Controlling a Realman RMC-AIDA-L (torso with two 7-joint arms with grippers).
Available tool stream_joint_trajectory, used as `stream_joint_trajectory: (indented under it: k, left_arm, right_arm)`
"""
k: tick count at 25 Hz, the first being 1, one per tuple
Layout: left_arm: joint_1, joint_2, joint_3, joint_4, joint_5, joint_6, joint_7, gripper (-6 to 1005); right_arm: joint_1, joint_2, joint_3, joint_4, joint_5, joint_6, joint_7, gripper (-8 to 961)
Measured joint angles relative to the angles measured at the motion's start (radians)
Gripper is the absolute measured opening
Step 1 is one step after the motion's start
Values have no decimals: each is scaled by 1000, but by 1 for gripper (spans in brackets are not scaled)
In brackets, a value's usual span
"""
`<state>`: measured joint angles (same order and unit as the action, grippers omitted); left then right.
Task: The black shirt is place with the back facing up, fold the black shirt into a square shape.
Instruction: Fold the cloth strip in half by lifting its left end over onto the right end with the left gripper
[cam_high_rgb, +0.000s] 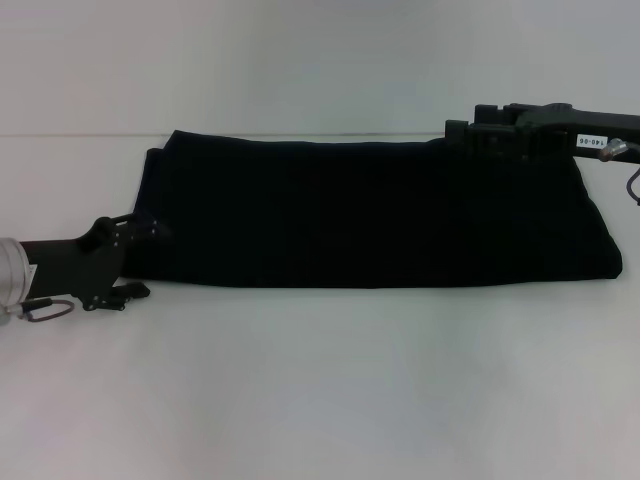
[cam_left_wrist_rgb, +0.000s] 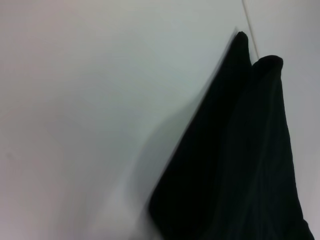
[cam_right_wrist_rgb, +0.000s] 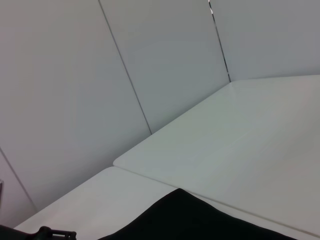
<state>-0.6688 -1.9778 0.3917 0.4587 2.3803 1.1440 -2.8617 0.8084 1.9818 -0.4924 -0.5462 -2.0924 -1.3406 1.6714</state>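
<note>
Lying across the middle of the white table (cam_high_rgb: 320, 380), the black shirt (cam_high_rgb: 360, 215) appears in the head view as a long, low band already doubled lengthwise, its ends toward either arm and no lettering showing. The left gripper (cam_high_rgb: 150, 235) sits at the band's near left corner, touching the cloth; its fingers are spread, not pinching fabric. The right gripper (cam_high_rgb: 470, 140) reaches in over the far right edge, well above the cloth, and its finger state cannot be told. In the left wrist view, the black shirt (cam_left_wrist_rgb: 240, 165) shows two stacked folded edges tapering to a corner on the bare table (cam_left_wrist_rgb: 90, 100). In the right wrist view, only an edge of the black shirt (cam_right_wrist_rgb: 200, 220) enters, with table seams and wall panels (cam_right_wrist_rgb: 60, 90) behind. Judged from this layout, the remaining step is to bring one end over the other: both layers should be gripped at matching corners, lifted together, carried level, and laid edge to edge so the layers do not slip apart.
</note>
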Motion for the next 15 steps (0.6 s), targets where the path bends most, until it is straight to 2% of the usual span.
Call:
stream_joint_trajectory:
  k: [15]
  left_arm:
    - [-9, -3, -5, -16, -7, -106, 6, 922]
  right_arm:
    - [0, 2, 0, 0, 0, 0, 1, 751]
